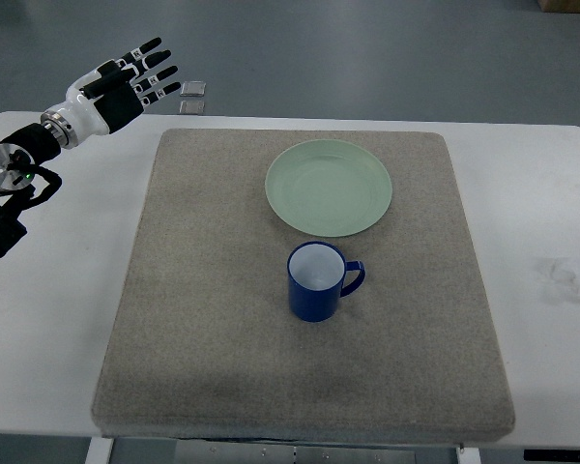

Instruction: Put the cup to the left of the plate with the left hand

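Note:
A blue cup (pixel 316 281) with a white inside stands upright on the grey mat (pixel 203 309), its handle pointing right. It sits just in front of the pale green plate (pixel 329 187), which lies at the mat's far middle. My left hand (pixel 135 77) hovers at the far left, above the table's back left corner, fingers spread and holding nothing. It is well away from the cup. The right arm does not show.
The mat covers most of the white table (pixel 541 203). Two small square objects (pixel 192 98) lie on the floor beyond the table's far edge, near my left hand. A faint smudge (pixel 564 274) marks the table at the right.

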